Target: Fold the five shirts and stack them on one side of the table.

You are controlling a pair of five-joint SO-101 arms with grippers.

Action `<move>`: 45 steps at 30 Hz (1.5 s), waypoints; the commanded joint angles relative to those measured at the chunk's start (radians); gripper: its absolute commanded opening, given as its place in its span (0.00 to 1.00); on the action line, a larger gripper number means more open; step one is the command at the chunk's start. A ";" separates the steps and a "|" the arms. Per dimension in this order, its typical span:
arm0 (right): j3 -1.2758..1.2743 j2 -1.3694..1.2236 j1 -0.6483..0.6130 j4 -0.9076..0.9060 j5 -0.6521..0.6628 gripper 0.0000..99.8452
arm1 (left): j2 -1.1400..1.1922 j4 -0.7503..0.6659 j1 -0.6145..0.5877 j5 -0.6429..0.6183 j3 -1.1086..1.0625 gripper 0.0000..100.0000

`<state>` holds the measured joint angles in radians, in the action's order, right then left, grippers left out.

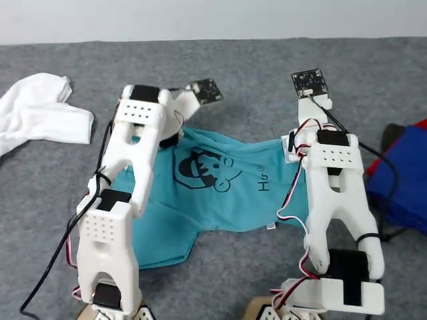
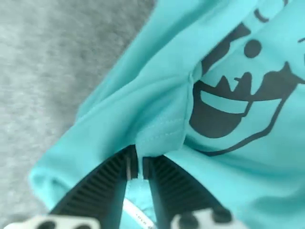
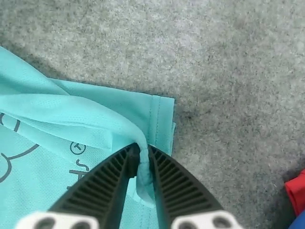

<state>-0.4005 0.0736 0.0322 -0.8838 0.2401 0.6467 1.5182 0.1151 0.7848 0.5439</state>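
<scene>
1. so far the teal shirt (image 1: 220, 200) lies unfolded mid-table, your left gripper (image 2: 137, 160) and right gripper (image 3: 140, 152) each clamped on a pinch of its edge
2. a white shirt (image 1: 40, 117) and blue cloth (image 1: 408, 180) sit loose at the sides; folding and stacking look all ahead

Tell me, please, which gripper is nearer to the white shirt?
Left. The left gripper pinches the teal shirt on the side toward the white shirt; the right gripper pinches its opposite side, toward the blue cloth.
</scene>
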 commanded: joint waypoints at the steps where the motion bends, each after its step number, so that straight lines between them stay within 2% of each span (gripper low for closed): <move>1: 0.011 0.056 0.004 0.001 -0.011 0.01 | -0.026 0.087 -0.006 0.006 0.153 0.00; 6: 0.011 0.122 0.004 -0.001 -0.009 0.01 | -0.023 0.236 0.000 0.009 0.325 0.00; 13: 0.008 0.229 0.010 -0.028 -0.005 0.01 | -0.029 0.236 -0.005 0.041 0.378 0.00; 17: 0.008 0.274 0.008 -0.085 -0.005 0.01 | -0.114 0.238 -0.002 0.064 0.334 0.00; 32: 0.006 0.460 0.007 -0.278 -0.006 0.01 | -0.664 0.238 0.044 0.169 -0.331 0.00; 40: 0.005 0.515 0.008 -0.384 -0.006 0.01 | -0.873 0.238 0.061 0.219 -0.642 0.00; 45: -0.038 0.515 0.004 -0.380 -0.006 0.01 | -0.898 0.236 0.084 0.262 -0.806 0.00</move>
<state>-0.4342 0.5539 0.0307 -1.2658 0.2401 -0.2110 1.7254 0.1857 1.0273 -0.2094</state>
